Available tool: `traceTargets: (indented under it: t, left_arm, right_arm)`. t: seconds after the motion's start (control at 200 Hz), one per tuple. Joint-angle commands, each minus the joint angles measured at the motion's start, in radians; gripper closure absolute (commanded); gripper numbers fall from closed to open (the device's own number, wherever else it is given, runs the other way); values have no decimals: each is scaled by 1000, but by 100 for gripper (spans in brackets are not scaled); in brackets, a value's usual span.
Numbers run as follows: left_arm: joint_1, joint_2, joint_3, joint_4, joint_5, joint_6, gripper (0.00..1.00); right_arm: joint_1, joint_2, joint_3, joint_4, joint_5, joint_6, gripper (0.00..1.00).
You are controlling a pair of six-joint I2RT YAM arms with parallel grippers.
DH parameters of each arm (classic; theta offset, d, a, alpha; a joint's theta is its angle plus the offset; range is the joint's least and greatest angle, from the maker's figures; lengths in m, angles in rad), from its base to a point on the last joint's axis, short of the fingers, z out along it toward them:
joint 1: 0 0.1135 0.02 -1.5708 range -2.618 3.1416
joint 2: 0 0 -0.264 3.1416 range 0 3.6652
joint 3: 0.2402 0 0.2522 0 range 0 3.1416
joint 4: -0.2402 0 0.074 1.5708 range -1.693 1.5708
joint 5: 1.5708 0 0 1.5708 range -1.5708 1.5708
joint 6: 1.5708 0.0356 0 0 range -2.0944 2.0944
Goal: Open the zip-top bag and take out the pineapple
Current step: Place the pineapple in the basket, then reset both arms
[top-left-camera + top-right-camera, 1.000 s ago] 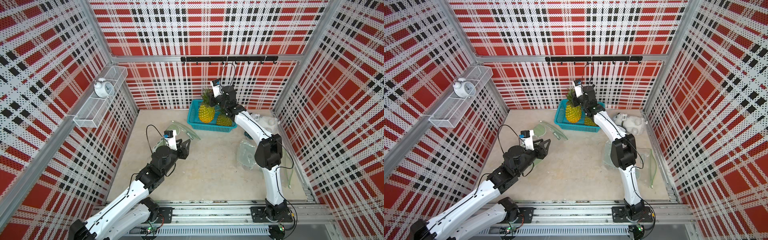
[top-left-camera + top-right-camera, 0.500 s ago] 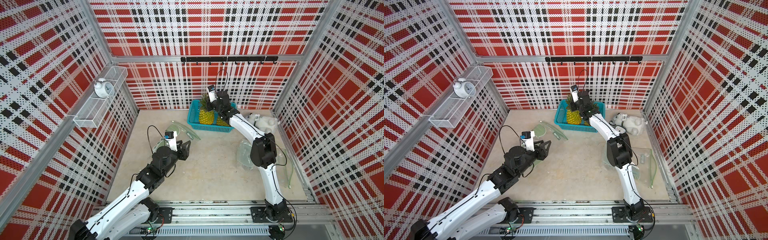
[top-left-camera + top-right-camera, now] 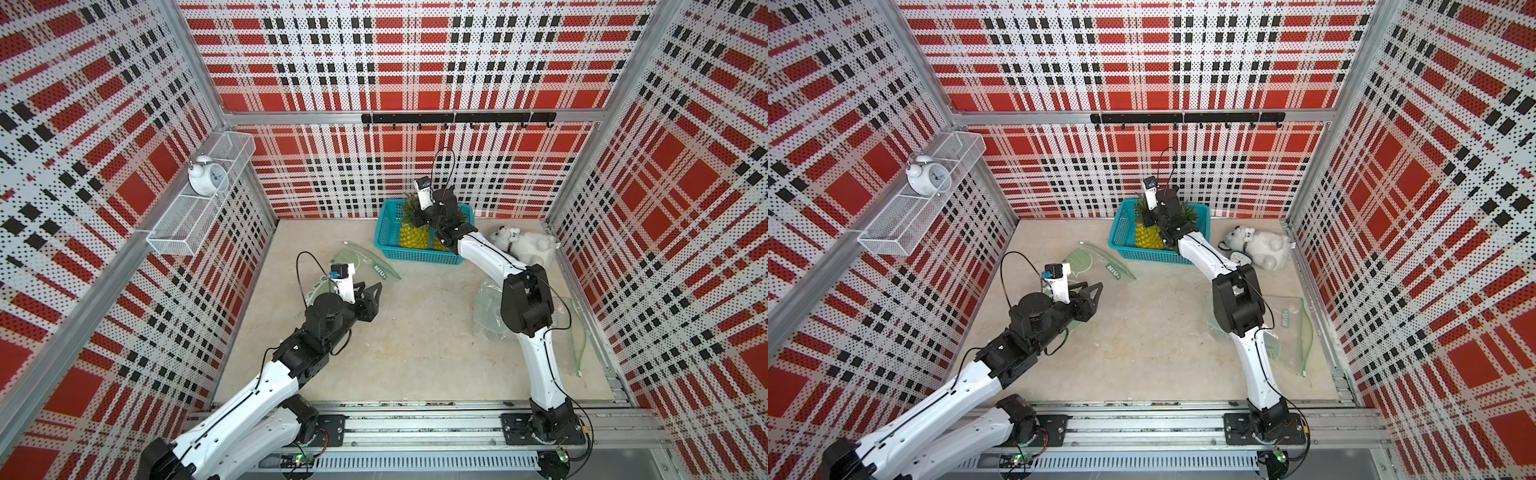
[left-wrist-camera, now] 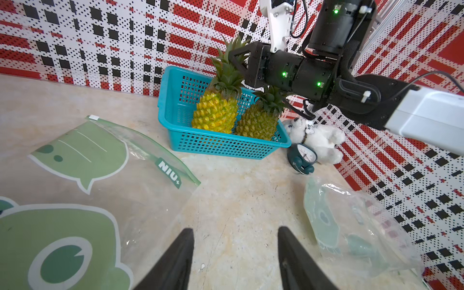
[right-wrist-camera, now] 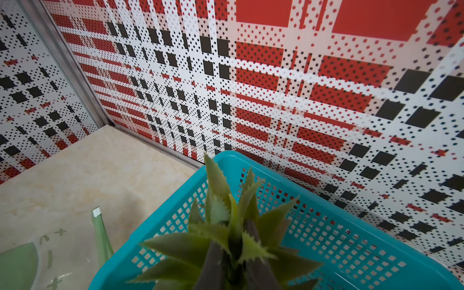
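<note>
Two pineapples stand in a basket [image 4: 221, 147] against the back wall. The right gripper [image 4: 237, 60] is clamped on the crown leaves of the yellower pineapple [image 4: 216, 113], and its arm crosses above the duller pineapple [image 4: 258, 123]. The left gripper [image 4: 235, 233] hovers over the table, jaws apart and holding nothing, just beside a flat bag [image 4: 140, 180]. A crumpled bag [image 4: 351, 226] lies near the right arm's elbow. A plush toy [image 4: 321, 140] and a small clock [image 4: 302, 157] sit beside the basket.

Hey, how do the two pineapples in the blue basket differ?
The yellow pineapple is brighter and looks taller than the brownish pineapple. The right gripper is shut on the yellow pineapple's crown; the brownish pineapple is not gripped. Both stand in the basket.
</note>
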Motion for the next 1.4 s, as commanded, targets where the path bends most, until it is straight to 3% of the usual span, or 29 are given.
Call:
traceTargets:
  t: [0.0,0.205,0.406,0.631,0.872,1.072,1.398]
  left_arm:
    - [8,1,-11,-3,9,14,43]
    - [8,-1,-8,-4,5,15,42]
    - [9,3,-1,-4,-10,23,40]
    - [34,20,25,0,-81,37,35]
    - [104,46,43,48,-269,66,27]
    - [208,41,20,125,-400,102,27]
    - [399,54,-109,293,-443,188,28]
  right_arm:
    - [7,-74,-3,89,8,17,89]
    - [7,-125,-43,125,6,22,62]
    - [8,-200,-87,153,0,34,42]
    - [7,-350,-244,251,12,27,35]
    - [2,-571,-507,337,115,-24,32]
    - [-26,-780,-751,359,236,-60,31]
    - [-114,-1044,-1095,346,373,-72,30]
